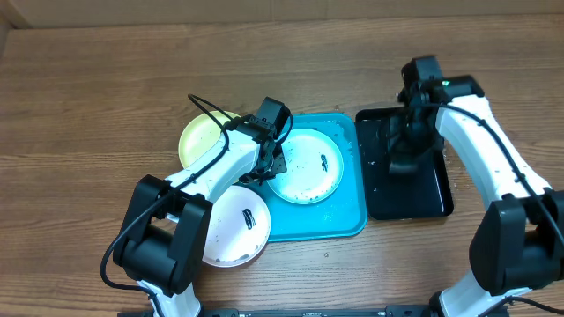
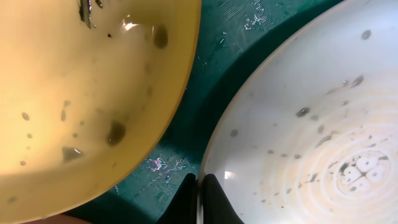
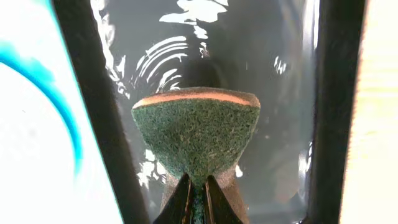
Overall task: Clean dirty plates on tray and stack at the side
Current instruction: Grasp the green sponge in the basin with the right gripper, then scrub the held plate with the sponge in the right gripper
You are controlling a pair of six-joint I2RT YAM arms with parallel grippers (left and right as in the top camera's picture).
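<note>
The left hand [image 2: 199,188] pinches the glossy round plate [image 2: 298,143] by its rim; the right hand [image 3: 198,185] squeezes a coarse green sponge [image 3: 196,134].

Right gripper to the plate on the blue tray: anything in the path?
Nothing visible. Right gripper, shut on the sponge, sits over the black tray; only tray rims and bare blue tray lie between it and the white plate. Left gripper pinches that plate's far rim.
</note>
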